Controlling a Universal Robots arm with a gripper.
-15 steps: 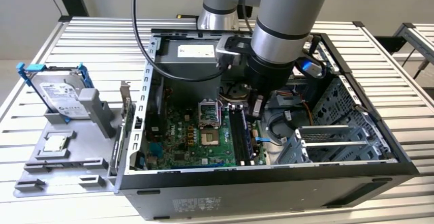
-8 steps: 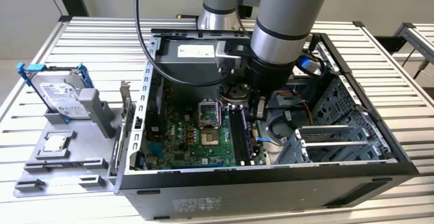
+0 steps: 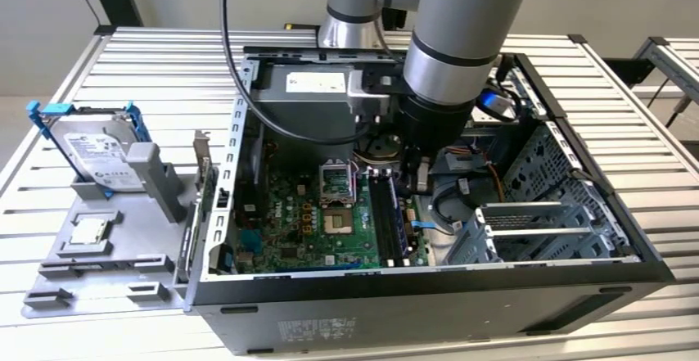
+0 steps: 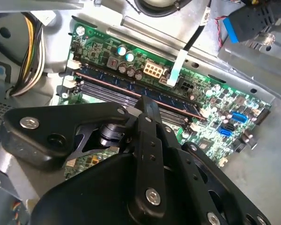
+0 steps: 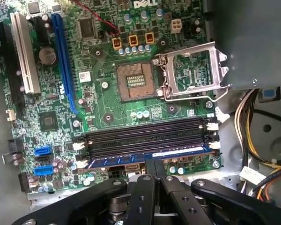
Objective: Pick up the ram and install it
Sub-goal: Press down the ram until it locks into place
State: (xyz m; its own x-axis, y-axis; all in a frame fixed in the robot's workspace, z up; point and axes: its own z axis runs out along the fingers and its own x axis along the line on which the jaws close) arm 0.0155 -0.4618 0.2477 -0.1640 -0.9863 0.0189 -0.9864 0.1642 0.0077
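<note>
Arm: one silver-grey arm [image 3: 459, 25] with a blue ring at the upper joint, descending steeply from the top of the exterior view.
Wrist: black wrist section [image 3: 435, 124] pointing straight down, black cable looping off toward the exterior view's left.
Gripper: black linkage gripper [image 5: 150, 171], fingers [image 5: 142, 197] drawn together to a narrow tip, pointing downward.
Gripper, second wrist view: finger bars [image 4: 149, 140] meet at one point, side links folded out.
Contact: tip pinched on the edge of a blue-labelled stick.
</note>
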